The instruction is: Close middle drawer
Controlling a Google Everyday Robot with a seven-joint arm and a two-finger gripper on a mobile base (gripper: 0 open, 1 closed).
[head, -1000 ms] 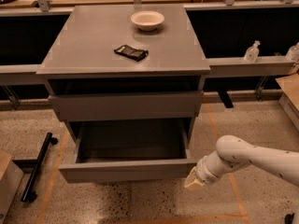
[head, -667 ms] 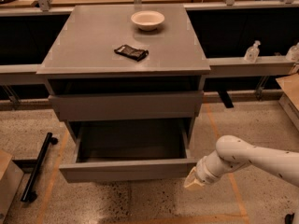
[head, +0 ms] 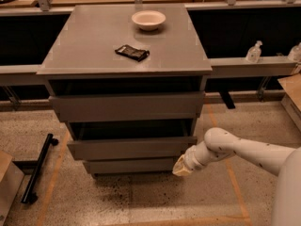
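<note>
The grey cabinet (head: 127, 41) has three drawer fronts. The middle drawer (head: 131, 148) is pushed most of the way in; its flat grey front stands a little proud of the cabinet, with a dark gap above it. The top drawer front (head: 127, 107) sits just under the tabletop and the lowest front (head: 131, 165) is below. My gripper (head: 183, 166), cream-coloured at the end of the white arm (head: 235, 149), is low at the right end of the middle drawer's front, at or very near its lower right corner.
A white bowl (head: 148, 20) and a dark packet (head: 132, 52) lie on the cabinet top. A black bar (head: 38, 167) lies on the floor at the left beside a cardboard box (head: 7, 182). A sanitiser bottle (head: 254, 52) stands on the right ledge.
The middle drawer was pulled far out and has slid back into the cabinet, almost shut. My gripper has moved forward and left with its front.
</note>
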